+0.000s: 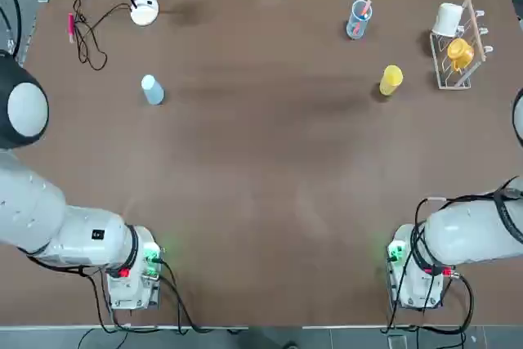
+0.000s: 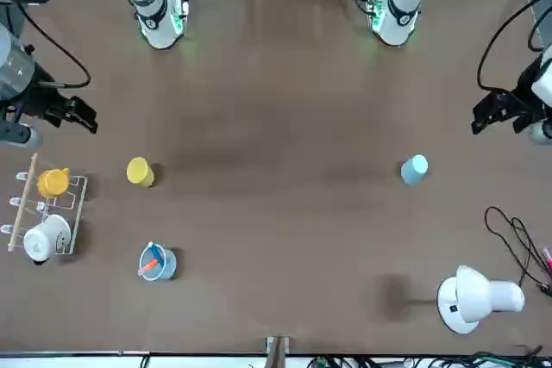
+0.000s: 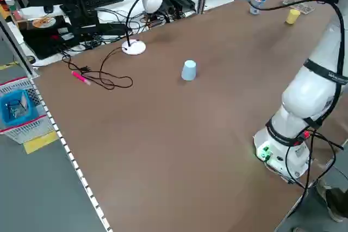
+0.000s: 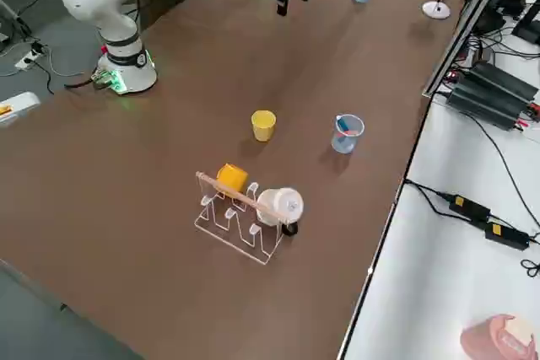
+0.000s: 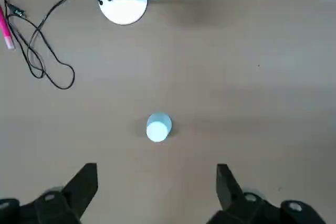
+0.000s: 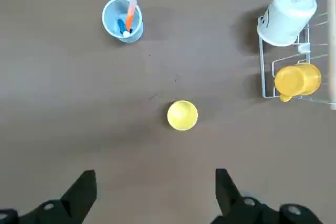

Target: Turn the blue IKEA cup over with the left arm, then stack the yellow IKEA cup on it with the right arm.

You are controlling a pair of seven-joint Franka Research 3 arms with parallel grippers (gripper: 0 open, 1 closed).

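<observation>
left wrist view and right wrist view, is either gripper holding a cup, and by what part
Nothing is held: the left gripper and right gripper are both open over the table, with the blue cup and yellow cup standing apart from them.

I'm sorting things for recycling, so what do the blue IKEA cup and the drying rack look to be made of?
Blue cup: probably smooth opaque plastic, given its even colour and soft sheen. Rack: likely coated metal wire, with a bar that looks like pale wood.
</observation>
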